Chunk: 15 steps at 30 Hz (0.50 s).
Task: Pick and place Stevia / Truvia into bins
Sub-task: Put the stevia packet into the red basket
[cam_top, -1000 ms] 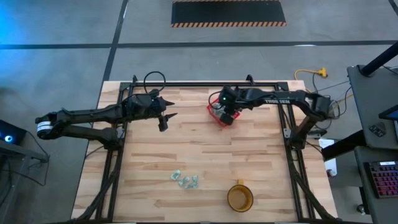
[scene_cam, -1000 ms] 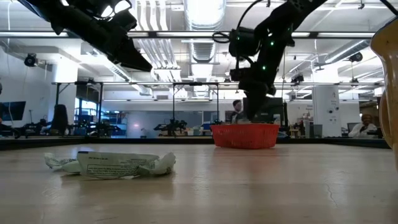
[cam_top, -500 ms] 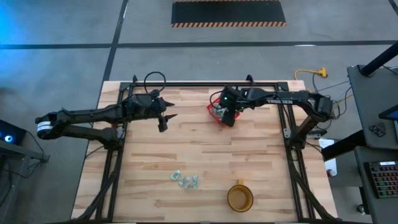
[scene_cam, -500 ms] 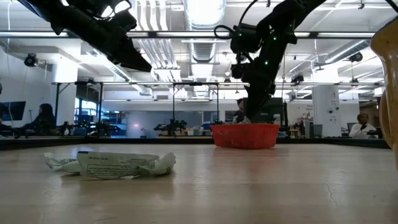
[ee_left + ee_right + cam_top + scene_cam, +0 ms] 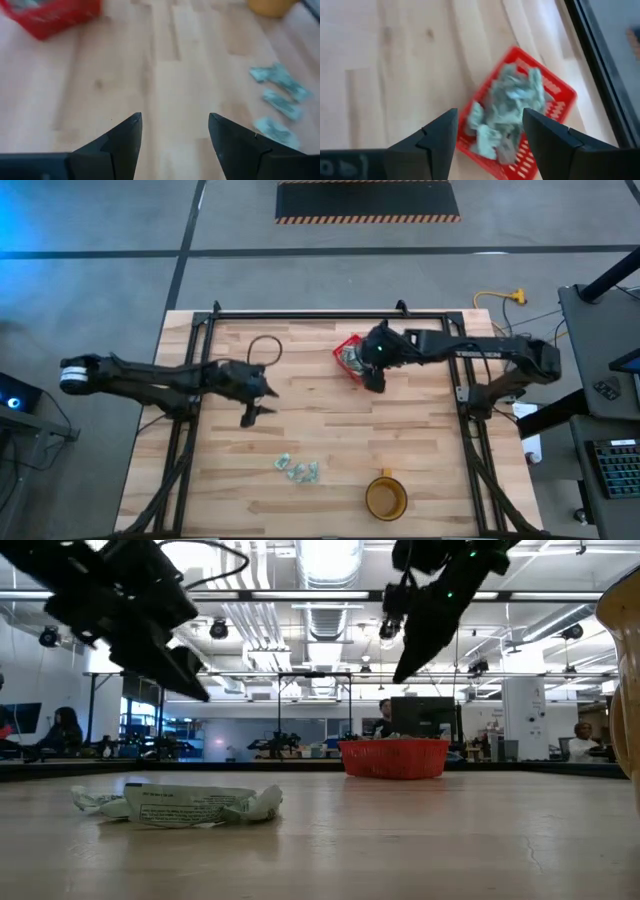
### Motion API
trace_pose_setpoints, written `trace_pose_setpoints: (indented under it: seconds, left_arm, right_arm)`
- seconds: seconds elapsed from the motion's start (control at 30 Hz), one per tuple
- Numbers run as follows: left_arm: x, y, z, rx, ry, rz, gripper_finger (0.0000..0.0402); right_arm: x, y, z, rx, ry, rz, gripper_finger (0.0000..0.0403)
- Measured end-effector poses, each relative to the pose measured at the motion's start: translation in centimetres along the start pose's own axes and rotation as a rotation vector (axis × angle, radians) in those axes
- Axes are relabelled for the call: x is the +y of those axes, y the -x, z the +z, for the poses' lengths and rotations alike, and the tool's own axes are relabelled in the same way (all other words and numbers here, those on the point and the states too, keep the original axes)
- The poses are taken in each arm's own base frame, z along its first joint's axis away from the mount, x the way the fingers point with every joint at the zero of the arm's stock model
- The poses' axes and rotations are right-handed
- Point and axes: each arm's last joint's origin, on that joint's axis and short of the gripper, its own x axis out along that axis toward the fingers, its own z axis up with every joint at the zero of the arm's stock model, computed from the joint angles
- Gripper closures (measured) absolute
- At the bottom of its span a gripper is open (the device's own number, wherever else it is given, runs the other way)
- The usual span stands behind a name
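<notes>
A cluster of pale green sachets (image 5: 298, 469) lies on the near part of the table (image 5: 330, 430), and beyond it the left gripper (image 5: 252, 416) hangs with fingers spread, holding nothing. Farther back, the right gripper (image 5: 375, 383) hovers just beside the red basket (image 5: 348, 345), jaws apart and empty, with crumpled sachets piled inside the basket.

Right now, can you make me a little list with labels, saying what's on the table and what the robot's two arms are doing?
basket: red basket at the table's far side, sachets piled inside
loose sachets: small cluster near the front edge
cup: amber cup to the right of the cluster
left end effector: open, empty, above bare wood
right end effector: open, empty, beside the basket
</notes>
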Motion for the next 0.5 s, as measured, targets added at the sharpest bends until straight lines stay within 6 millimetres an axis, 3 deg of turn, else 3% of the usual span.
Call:
trace_pose_setpoints:
  seconds: [0.2,0.5]
  left_arm:
    - [-2.2,-1.5,-1.9,-0.043,0.050,-0.095,0.0189]
    - [-5.5,-4.1,-3.1,-0.100,-0.002,-0.186,0.0189]
  right_arm:
    - [2.5,1.1,-1.1,-0.101,0.082,0.054,0.0188]
    - [5.4,1.3,-3.5,-0.168,0.110,0.124,0.0188]
